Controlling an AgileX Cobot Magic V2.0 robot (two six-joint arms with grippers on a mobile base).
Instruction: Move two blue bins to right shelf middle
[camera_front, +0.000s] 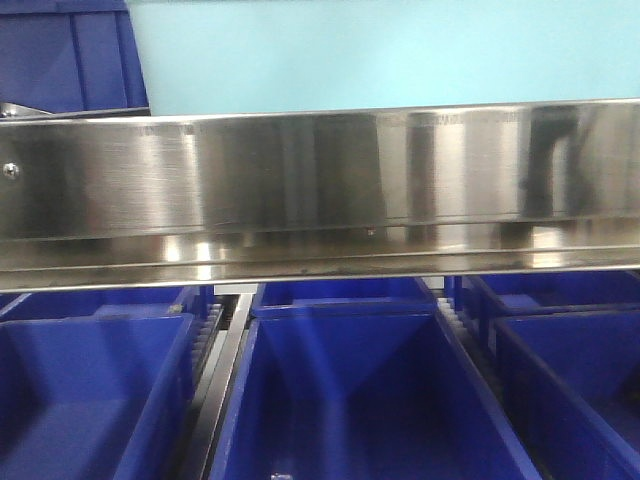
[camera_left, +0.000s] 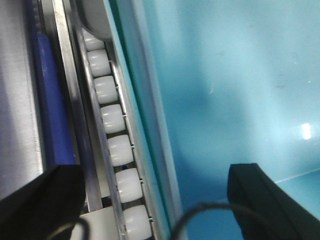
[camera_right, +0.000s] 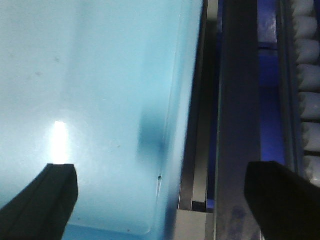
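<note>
- Bin status: 1 wide pale sky-blue rectangular plastic bin (camera_front: 380, 55) is sitting at the right shelf's middle tier, just behind and above the broad brushed-steel front rail (camera_front: 320, 180). I am reading that rail as the lip keeping it from sliding out.
- Left gripper (camera_left: 155, 200) is hanging over the bin's left wall with jaws spread wide. 1 finger is inside the bin, 1 is outside above the track of white plastic rollers (camera_left: 112, 117), and it is gripping nothing.
- Right gripper (camera_right: 160, 195) is mirroring this on the right wall, also wide apart and holding nothing.
- Straddling both side walls is suiting a 2-arm carry of a wide bin. I cannot tell if this is release or pre-grasp.
- Bin 2 is not showing in any view.
- Dark royal-blue plastic crates (camera_front: 340, 400) are filling the tier below. They are not targets.
</note>
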